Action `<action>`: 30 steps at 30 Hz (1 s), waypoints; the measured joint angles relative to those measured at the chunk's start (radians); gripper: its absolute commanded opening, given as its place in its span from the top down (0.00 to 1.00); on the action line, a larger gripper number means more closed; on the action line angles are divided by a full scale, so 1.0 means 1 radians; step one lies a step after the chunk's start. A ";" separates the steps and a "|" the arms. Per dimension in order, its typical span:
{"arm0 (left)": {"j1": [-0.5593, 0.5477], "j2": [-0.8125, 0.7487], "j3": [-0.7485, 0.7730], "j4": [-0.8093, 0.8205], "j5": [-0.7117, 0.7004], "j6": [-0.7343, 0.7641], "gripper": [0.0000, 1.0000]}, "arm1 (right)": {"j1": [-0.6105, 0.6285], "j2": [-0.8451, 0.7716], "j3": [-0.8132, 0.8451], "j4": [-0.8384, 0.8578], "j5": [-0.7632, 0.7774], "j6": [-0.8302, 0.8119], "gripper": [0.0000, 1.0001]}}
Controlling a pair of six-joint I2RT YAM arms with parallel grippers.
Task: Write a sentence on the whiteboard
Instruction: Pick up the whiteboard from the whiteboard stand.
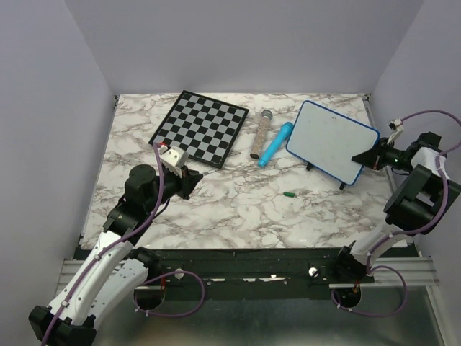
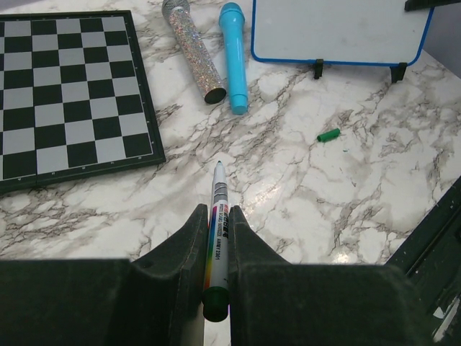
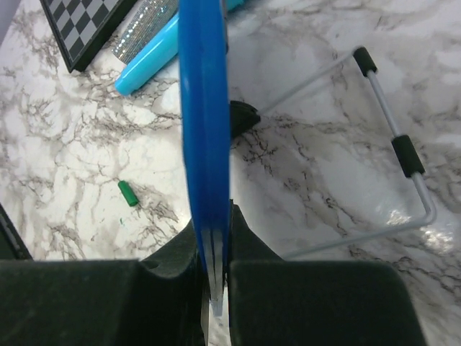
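Well, marker (image 2: 220,223) left, whiteboard (image 1: 331,138) right

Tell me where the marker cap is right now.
In the top view the green cap lies loose on the table, right of centre, just in front of the whiteboard and not touching it.

chessboard (image 1: 200,128) back left | whiteboard (image 1: 333,140) back right | two microphones (image 1: 259,135) between them | cap (image 1: 289,194) before whiteboard, on table (image 1: 238,216)
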 measured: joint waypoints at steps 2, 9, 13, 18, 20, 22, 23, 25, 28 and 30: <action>0.000 0.000 0.000 0.000 0.000 0.000 1.00 | 0.000 0.037 -0.018 0.002 0.001 0.009 0.89; 0.000 0.000 0.000 0.000 0.000 0.000 1.00 | -0.018 0.113 -0.019 0.005 0.000 0.063 0.73; 0.000 0.000 0.000 0.001 0.000 0.000 1.00 | -0.017 0.135 0.002 0.008 0.017 0.066 0.59; 0.000 0.000 0.000 0.002 0.000 0.000 1.00 | -0.018 0.154 0.003 0.007 0.032 0.066 0.46; 0.000 0.000 0.000 0.002 0.000 0.000 1.00 | -0.023 0.154 0.004 0.007 0.034 0.065 0.41; 0.000 0.000 0.000 0.003 0.000 0.000 1.00 | -0.029 0.154 0.005 0.008 0.034 0.066 0.39; 0.000 0.000 0.000 0.003 0.000 0.000 1.00 | -0.032 0.154 0.006 0.009 0.034 0.068 0.37; 0.000 0.001 0.000 0.003 0.000 0.000 1.00 | -0.038 0.153 0.010 0.017 0.034 0.075 0.37; 0.000 0.002 0.000 0.003 0.000 0.000 1.00 | -0.042 0.143 0.020 0.042 0.031 0.093 0.36; 0.000 0.002 0.000 0.003 0.000 0.000 1.00 | -0.044 0.130 0.026 0.064 0.023 0.112 0.36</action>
